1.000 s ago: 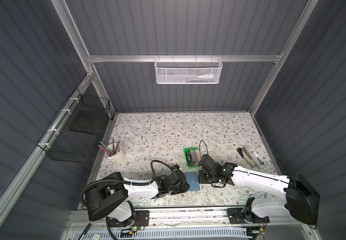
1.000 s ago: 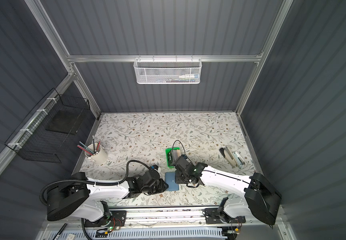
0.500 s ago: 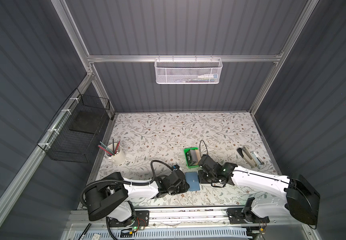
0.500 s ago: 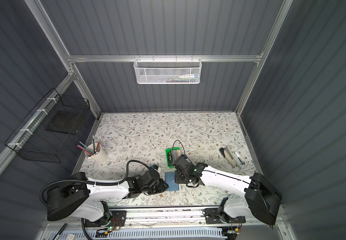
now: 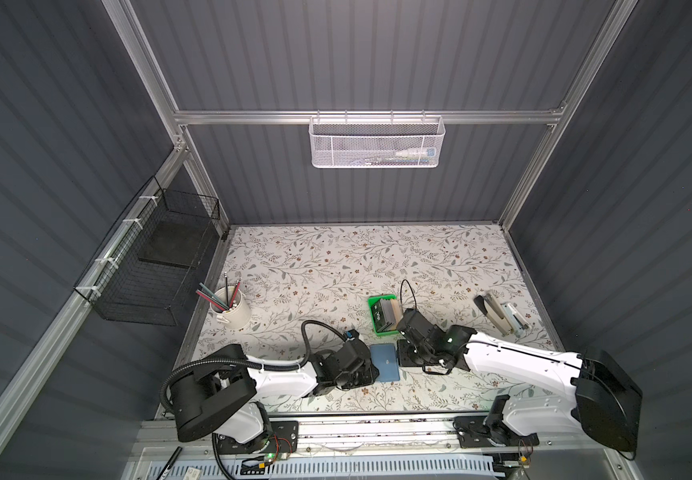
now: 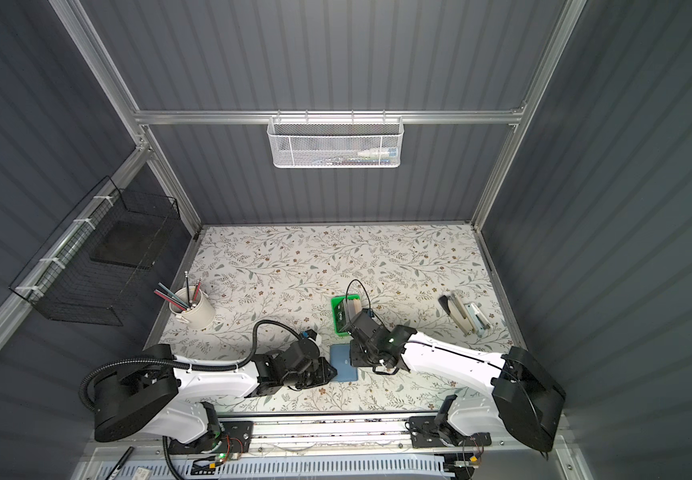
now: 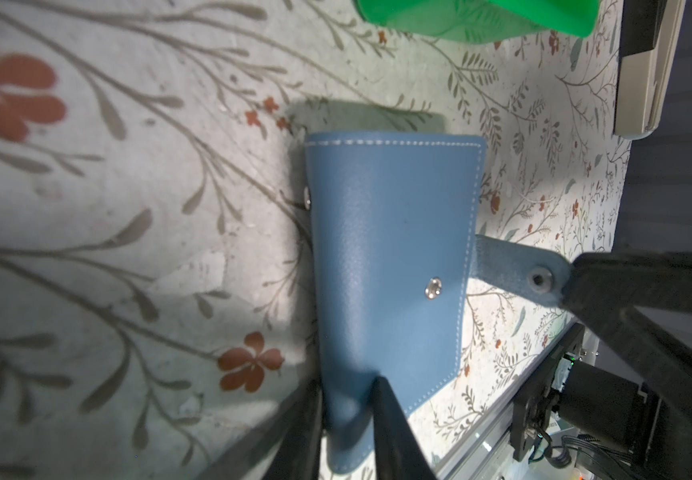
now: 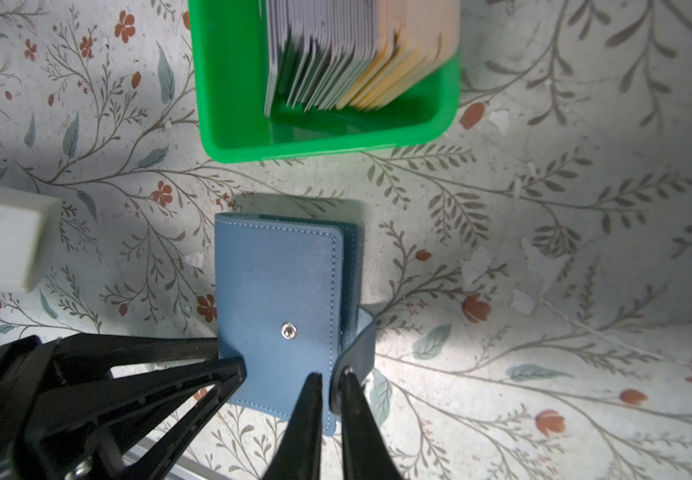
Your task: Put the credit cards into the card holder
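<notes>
Two grippers meet at the card holder (image 5: 385, 363) in both top views, near the front edge of the floral table (image 5: 336, 266). Holder is blue, closed, lying flat. Left gripper (image 5: 373, 370) is at its left edge, right gripper (image 5: 400, 360) at its right edge. Green tray (image 5: 373, 320) sits just behind the holder, apart from it, with the credit cards (image 5: 389, 312) standing on edge inside. Pencil cup (image 5: 232, 311) is far left, stapler-like tools (image 5: 500, 318) far right, both well apart from the holder.

Left wrist view: left gripper (image 7: 344, 428) pinches a corner of the holder (image 7: 390, 249) between its two black fingers (image 7: 394, 428), jaws narrow on the leather. Snap tab (image 7: 514, 264) is unsnapped and sticks out sideways past the cover, its end at the right gripper's black fingertip. Metal stud (image 7: 433, 287) is bare on the cover.

Right wrist view: right gripper (image 8: 331, 399) has its jaws nearly together, nipping the tab's (image 8: 358, 345) end between the fingertips (image 8: 308, 399). Tab curls round the holder's open side. Left gripper (image 8: 227, 361) clamps the opposite edge. Tray (image 8: 327, 143) is beyond the holder, not touching. Cards (image 8: 336, 54) are grey and tan, leaning in a row in the tray.
</notes>
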Available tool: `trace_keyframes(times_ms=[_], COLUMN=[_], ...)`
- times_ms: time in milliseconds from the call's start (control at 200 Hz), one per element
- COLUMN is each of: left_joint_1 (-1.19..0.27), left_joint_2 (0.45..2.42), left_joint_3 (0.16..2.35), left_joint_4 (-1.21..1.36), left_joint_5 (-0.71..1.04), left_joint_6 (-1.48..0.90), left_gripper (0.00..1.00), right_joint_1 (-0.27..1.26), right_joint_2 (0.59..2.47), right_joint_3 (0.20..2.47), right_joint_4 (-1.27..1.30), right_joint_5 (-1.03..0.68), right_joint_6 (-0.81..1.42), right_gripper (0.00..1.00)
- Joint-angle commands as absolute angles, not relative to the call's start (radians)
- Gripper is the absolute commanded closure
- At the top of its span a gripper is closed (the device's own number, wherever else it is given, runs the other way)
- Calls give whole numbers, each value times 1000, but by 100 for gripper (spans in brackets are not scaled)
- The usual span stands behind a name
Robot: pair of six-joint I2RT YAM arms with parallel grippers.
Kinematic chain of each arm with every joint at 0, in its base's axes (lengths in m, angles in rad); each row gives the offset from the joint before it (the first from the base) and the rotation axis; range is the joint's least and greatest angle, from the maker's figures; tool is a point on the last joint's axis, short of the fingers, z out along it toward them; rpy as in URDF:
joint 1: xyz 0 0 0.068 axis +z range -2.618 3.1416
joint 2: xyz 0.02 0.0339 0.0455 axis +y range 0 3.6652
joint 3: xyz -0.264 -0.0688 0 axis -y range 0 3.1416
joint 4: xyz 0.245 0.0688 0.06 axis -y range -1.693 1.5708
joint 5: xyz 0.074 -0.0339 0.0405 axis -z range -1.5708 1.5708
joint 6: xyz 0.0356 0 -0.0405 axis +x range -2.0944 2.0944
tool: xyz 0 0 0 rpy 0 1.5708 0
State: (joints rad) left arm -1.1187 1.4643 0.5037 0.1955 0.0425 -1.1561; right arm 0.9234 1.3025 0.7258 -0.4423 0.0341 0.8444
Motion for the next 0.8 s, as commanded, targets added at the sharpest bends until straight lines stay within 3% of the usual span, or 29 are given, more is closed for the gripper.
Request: trace_keyframes(times_ms=[0,565,796], left_joint_1=[-1127,-1127,-1127], left_joint_2=[1480,1480,1485], left_joint_3=[499,508,506], left_joint_4=[149,150,159], left_joint_5=[28,33,34], left_joint_6=[-1143,-1141,-1142], left_gripper=[77,77,77], right_joint_1=[928,931,932], right_joint_2=[1319,1335,1344], right_joint_3=[747,755,758], right_joint_4=[-470,-471,-478], right_joint_5=[58,59,68], right_joint_6=[839,836,833], right_gripper=[85,88,94])
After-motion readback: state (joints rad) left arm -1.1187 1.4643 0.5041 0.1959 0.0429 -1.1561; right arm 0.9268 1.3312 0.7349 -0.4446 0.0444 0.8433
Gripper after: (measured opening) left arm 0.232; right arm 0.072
